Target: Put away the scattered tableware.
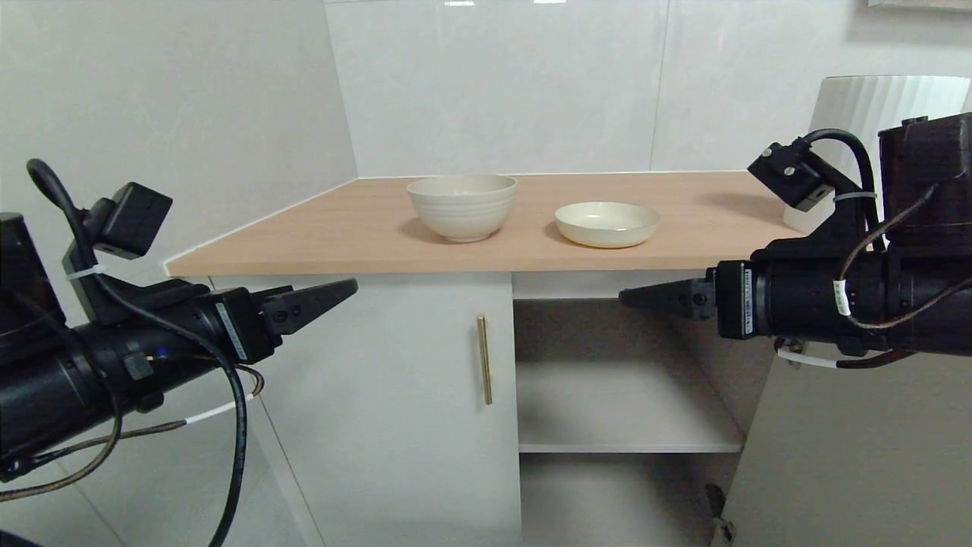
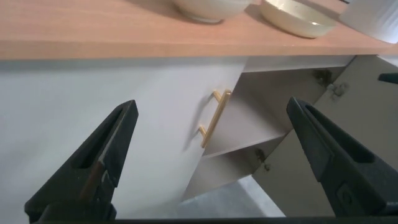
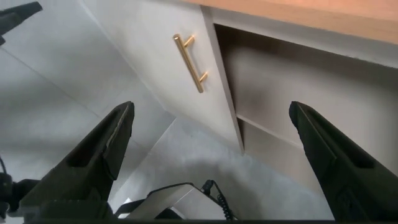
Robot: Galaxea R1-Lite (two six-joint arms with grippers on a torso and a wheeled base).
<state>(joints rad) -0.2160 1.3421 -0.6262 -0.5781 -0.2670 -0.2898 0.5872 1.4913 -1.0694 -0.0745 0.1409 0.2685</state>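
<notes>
the ribbed cream bowl and the shallow cream plate sit side by side, not touching, on the wooden countertop. below its front edge, the left gripper and right gripper hang released, jaws spread wide, holding nothing, before the closed cabinet door and open shelf.

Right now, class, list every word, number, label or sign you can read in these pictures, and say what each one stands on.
No text can be read.
On the left arm's sticker, behind the left gripper: print too small to read.
On the right arm's sticker, behind the right gripper: print too small to read.
On the cable tag: too small to read.
On the bowl, plate and cabinet door: no print.
</notes>
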